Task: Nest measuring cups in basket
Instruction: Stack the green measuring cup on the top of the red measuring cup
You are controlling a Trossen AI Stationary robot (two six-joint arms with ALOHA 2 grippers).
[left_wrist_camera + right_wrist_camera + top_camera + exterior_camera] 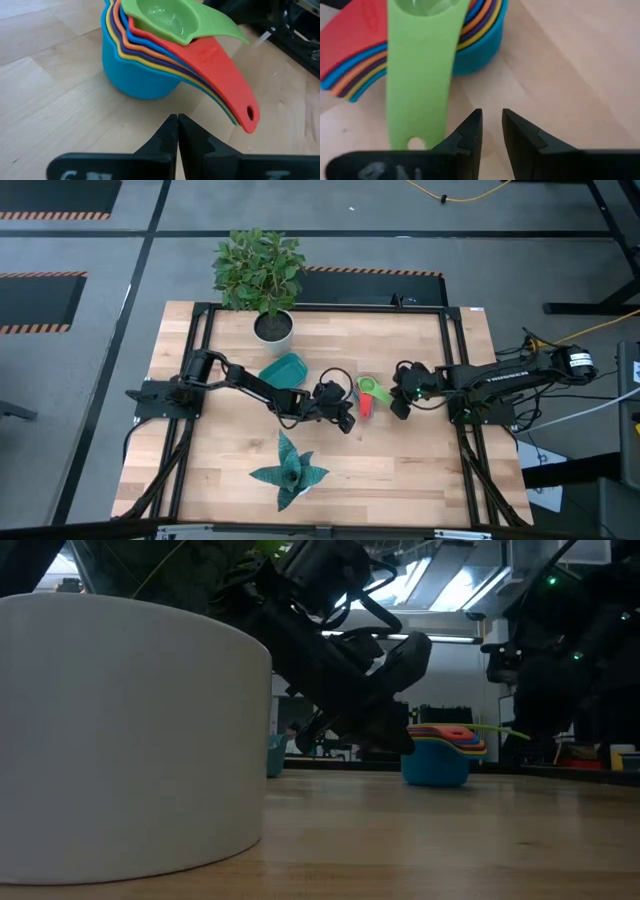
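Observation:
The measuring cups (367, 394) stand nested in one stack on the table, light blue at the bottom and green on top (165, 20). The red handle (225, 80) and those under it point toward the near edge; the green handle (422, 70) points toward the right. My left gripper (346, 418) is shut just near-left of the stack, its fingertips (177, 125) short of the handles. My right gripper (401, 402) sits to the right of the stack, its fingers a little apart (491, 122) beside the free end of the green handle. The teal basket (283, 368) rests on the table behind the left arm.
A white plant pot (273, 328) with a leafy plant stands near the far edge. A teal-leaved plant in a white pot stands toward the near edge. Black frame rails (455, 360) run along the table's sides.

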